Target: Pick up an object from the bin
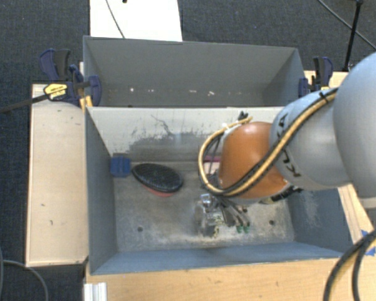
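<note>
Black and oval, the brush [157, 178] lying left of the gripper [208, 221] looks light and stiff, best pinched across its narrow sides; whether the gripper is open or closed I cannot tell.

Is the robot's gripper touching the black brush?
Apart. The camera view shows a strip of bare bin floor between the gripper and the brush.

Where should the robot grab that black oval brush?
Probably across its narrow middle, straight down from above. The brush lies flat on the bin floor, its long way running left to right, and a blue block sits close by its left end.
</note>
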